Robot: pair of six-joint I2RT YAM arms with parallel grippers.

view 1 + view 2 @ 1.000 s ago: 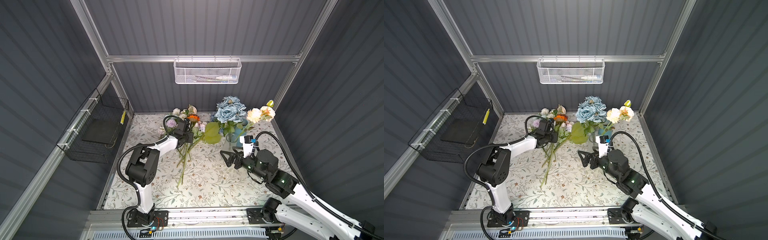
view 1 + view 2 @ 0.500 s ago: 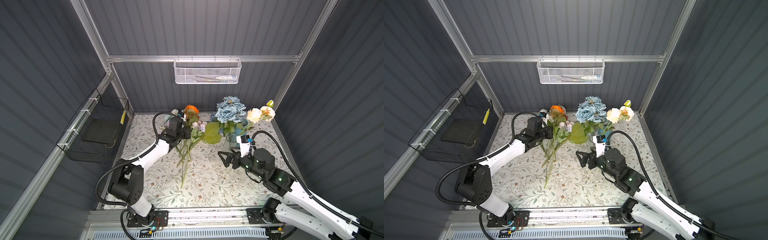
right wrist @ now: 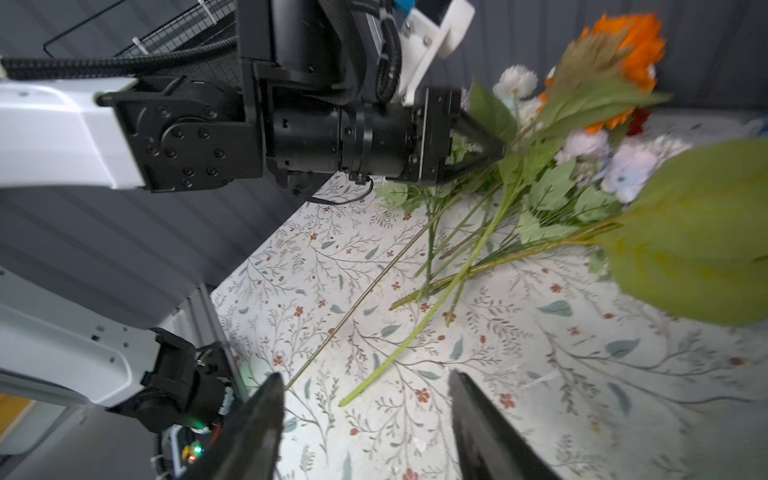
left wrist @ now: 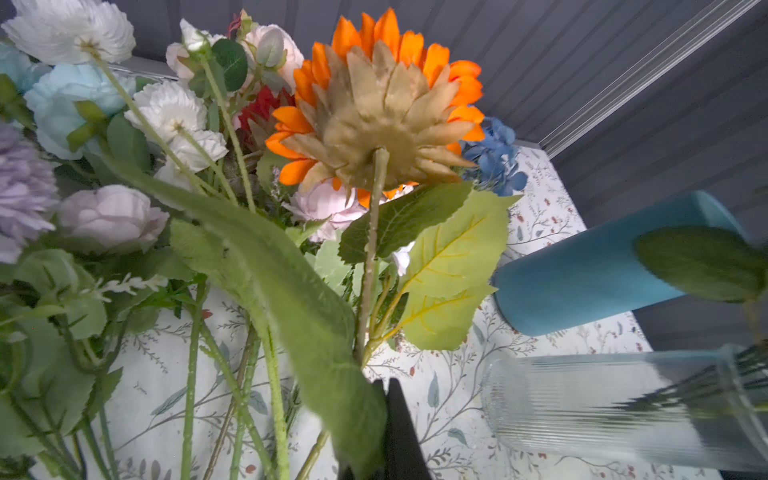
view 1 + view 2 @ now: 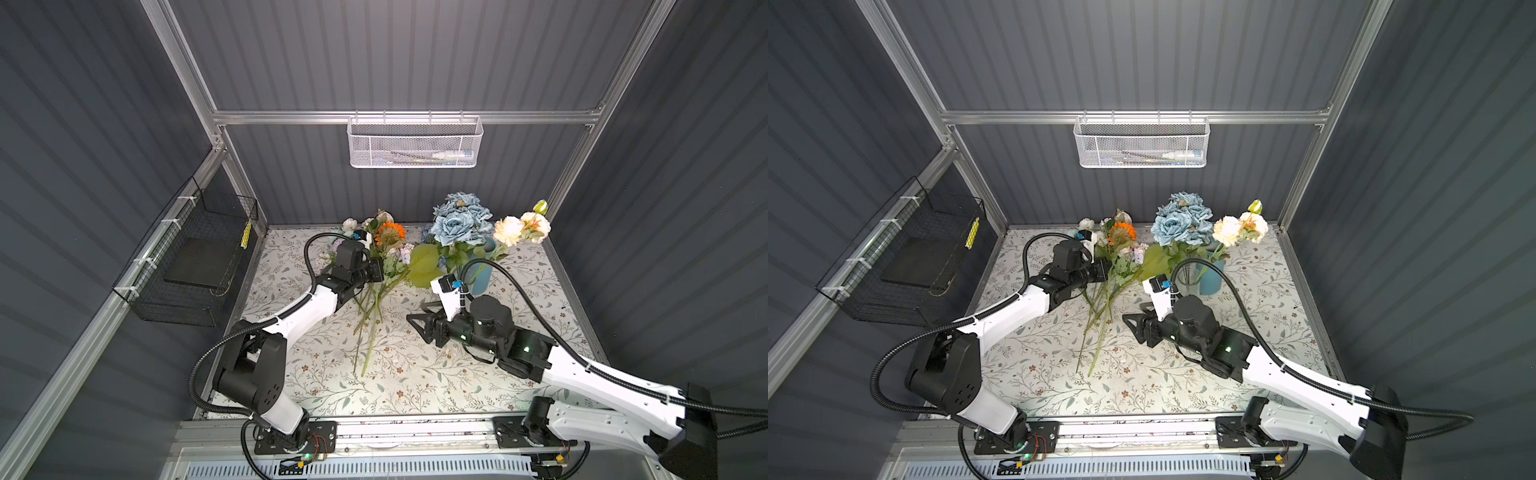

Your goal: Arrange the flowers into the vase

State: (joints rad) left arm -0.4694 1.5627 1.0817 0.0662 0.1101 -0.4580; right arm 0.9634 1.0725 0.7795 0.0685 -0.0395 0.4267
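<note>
— Reading outward from my left gripper (image 3: 500,145): its jaws are pressed together on the stalk of the orange flower (image 4: 374,104), well below the bloom. In the left wrist view a long green leaf (image 4: 291,291) lies across the fingertips. I only see the pinch itself from the right wrist camera.

— And the bloom?

— It's held up above the heap and turned away from the left wrist camera, so I see its tan back and the orange petal tips. I can't pick out the lower end of its stalk among the other stems.

— Right side?

— My right gripper (image 3: 363,376) hangs over the printed tablecloth (image 5: 415,374) with its jaws apart and nothing between them. Its own camera cuts both fingers off at the frame edge. That picture is also smeared around the big leaves, so detail there is poor.

— Where are the rest?

— The loose flowers (image 5: 370,316) lie on the cloth between the two arms. Their stems fan toward the front rail and their heads are bunched near the back wall. My left arm (image 5: 311,307) hides some of those heads in both top views.

— And the vases?

— Just beside the heap stand a blue vase (image 5: 1212,278) and a clear ribbed vase (image 4: 602,403), close together. I can't say whether they touch. Blue roses (image 5: 457,220) and cream blooms (image 5: 521,228) rise above the pair. Dark stems show inside the glass, but I can't tell which blooms they belong to.
</note>
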